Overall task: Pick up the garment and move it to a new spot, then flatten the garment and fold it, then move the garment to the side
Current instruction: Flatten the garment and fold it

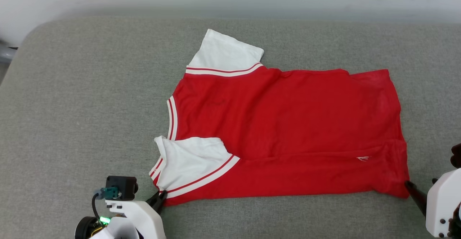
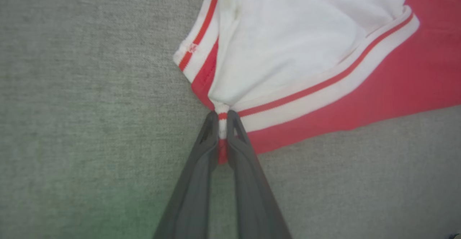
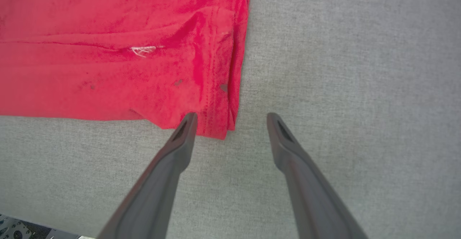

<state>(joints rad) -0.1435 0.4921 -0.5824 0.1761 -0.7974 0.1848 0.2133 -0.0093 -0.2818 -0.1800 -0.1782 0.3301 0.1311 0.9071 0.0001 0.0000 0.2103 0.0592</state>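
red jersey t-shirt (image 1: 288, 123) pinched at its sleeve-side corner by the left gripper (image 2: 223, 118), jaws clamped; the right gripper (image 3: 232, 118) gapes at the hem corner, gripping nothing. lifted now off the grey upholstery (image 1: 90, 105), it would likely drag and bunch.

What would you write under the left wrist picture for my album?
Left gripper, jaws shut on a corner of the shirt, over a grey cushion.
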